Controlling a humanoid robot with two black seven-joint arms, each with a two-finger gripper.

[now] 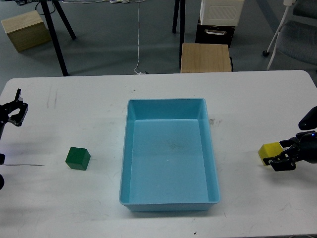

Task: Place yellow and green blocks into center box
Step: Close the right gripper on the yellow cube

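Note:
The light blue center box (130, 148) sits open and empty in the middle of the white table. The green block (78, 158) lies on the table to its left. The yellow block (270, 150) lies near the table's right edge. My right gripper (280, 153) comes in from the right, open, with one finger behind the yellow block's right side and one in front of it, low over the table. My left gripper (17, 110) is open and empty at the far left edge, well behind and left of the green block.
The white table (247, 99) ends at the back. Beyond it on the floor stand a wooden stool (205, 57), a black and white cabinet (218, 20), tripod legs (57, 34) and a wooden box (25, 29). A thin black line (25, 165) lies left of the green block.

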